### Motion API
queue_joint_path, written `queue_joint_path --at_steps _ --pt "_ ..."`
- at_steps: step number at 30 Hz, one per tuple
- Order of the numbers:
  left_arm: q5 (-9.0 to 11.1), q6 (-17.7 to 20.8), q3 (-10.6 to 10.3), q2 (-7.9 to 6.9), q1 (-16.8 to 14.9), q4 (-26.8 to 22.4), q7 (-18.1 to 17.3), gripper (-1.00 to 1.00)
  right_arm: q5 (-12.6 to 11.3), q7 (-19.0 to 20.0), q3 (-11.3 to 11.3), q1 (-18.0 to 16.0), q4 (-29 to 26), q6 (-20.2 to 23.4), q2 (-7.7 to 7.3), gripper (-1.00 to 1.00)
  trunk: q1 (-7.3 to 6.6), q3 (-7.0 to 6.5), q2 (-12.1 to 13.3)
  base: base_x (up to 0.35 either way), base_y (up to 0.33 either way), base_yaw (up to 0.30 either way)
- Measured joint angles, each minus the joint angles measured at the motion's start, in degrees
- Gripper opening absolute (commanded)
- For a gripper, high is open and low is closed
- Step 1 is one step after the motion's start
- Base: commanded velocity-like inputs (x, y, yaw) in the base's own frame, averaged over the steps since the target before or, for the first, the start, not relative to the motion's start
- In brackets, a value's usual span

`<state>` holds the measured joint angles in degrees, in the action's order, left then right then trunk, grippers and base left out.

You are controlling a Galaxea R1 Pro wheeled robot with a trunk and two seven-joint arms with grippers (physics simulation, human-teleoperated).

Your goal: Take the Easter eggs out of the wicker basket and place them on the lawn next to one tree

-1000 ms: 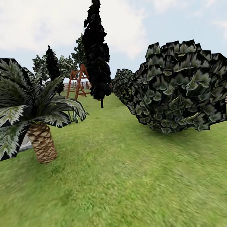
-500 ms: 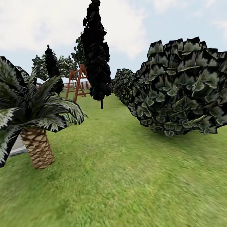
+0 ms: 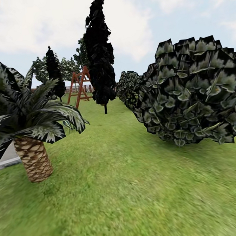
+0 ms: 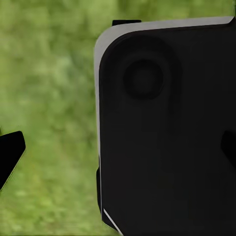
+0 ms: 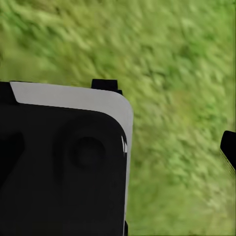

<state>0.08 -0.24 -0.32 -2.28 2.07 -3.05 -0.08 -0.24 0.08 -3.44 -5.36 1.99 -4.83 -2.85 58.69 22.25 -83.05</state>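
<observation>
Head view: lawn (image 3: 137,187) w/ short palm (image 3: 29,138), black conifer (image 3: 100,52), big bush (image 3: 193,91); swing frame (image 3: 79,86) far back. Left wrist: dark robot body (image 4: 167,132) over grass; claw state can't tell. Right wrist: same, can't tell.

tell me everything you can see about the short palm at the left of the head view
The short palm stands upright on the lawn at the head view's left. Its stubby trunk is tan-brown with a scaly, diamond-patterned surface, narrowing slightly toward the base where it meets the grass. A low crown of drooping, feathery fronds, dark green with pale streaks, spreads wide; the left edge of the picture cuts off some of them. A pale grey strip of paving shows behind it. Nothing else touches it.
</observation>
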Motion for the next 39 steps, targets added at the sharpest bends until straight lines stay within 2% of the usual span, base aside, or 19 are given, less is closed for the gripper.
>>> queue_joint_path --at_steps 39 --pt "0.0 0.0 0.0 0.01 0.0 0.0 0.0 1.00 0.0 0.0 0.0 0.0 0.0 0.0 -0.05 1.00 0.00 0.00 0.0 0.342 0.000 0.000"
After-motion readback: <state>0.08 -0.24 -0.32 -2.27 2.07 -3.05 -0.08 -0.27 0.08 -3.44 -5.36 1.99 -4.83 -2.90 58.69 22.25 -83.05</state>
